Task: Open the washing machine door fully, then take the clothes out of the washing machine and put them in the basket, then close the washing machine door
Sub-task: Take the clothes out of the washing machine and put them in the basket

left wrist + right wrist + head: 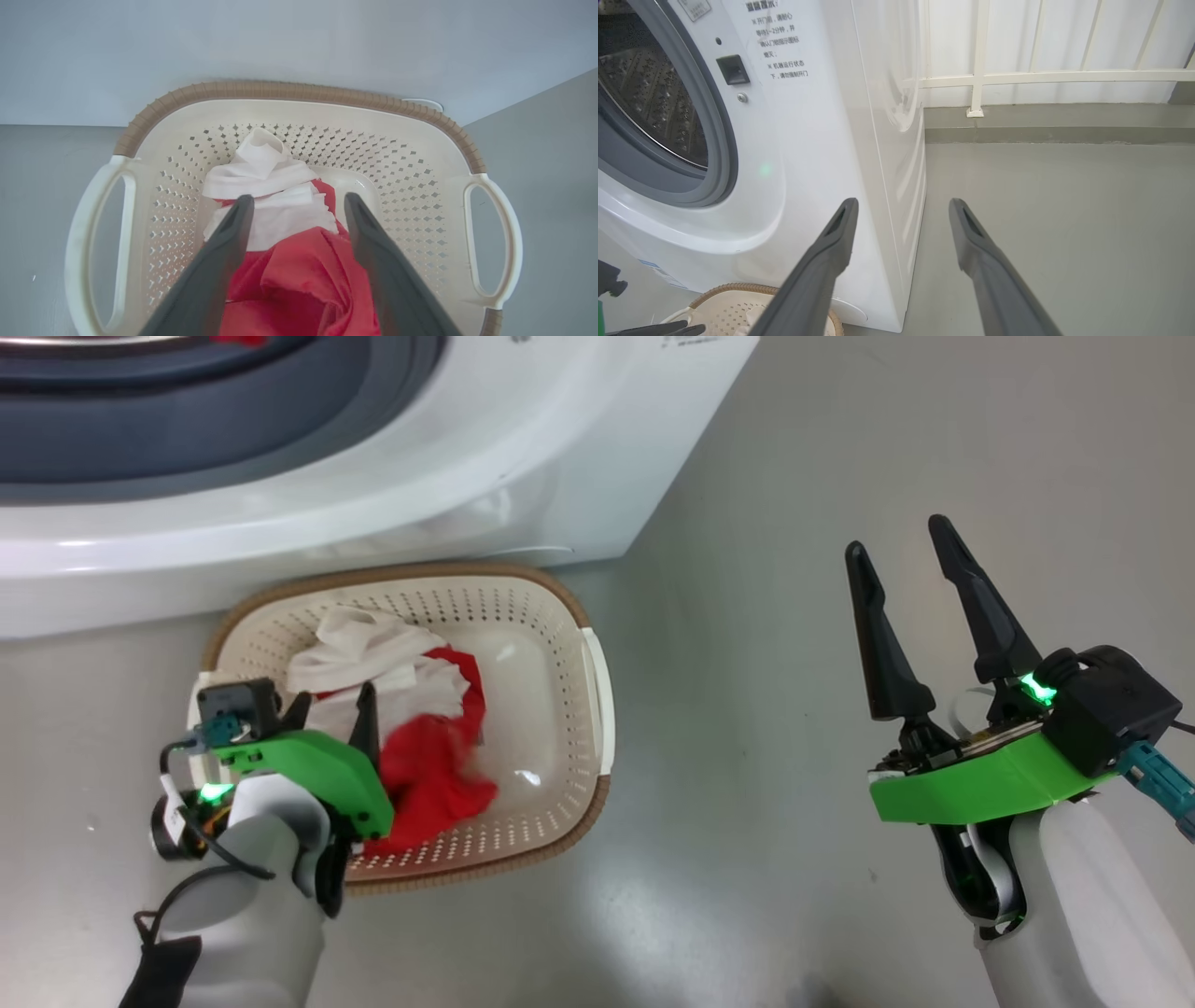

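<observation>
The cream basket (pixel 560 616) with a brown rim sits on the floor against the front of the white washing machine (pixel 373 457). Red and white clothes (pixel 425 761) lie heaped in its left half. My left gripper (pixel 331 709) hangs just over the heap, open; in the left wrist view the clothes (pixel 289 261) rest below and between its spread fingers (pixel 233 224), none pinched, above the basket (pixel 373 140). My right gripper (pixel 901 555) is open and empty over bare floor to the right. The washing machine door is out of view.
The grey rubber ring (pixel 187 429) and steel drum (pixel 649 93) stand open; a sliver of red (pixel 238 340) shows at the top edge. Grey floor (pixel 794 616) stretches right of the machine toward a white railing (pixel 1041 77) and a low kerb (pixel 1064 123).
</observation>
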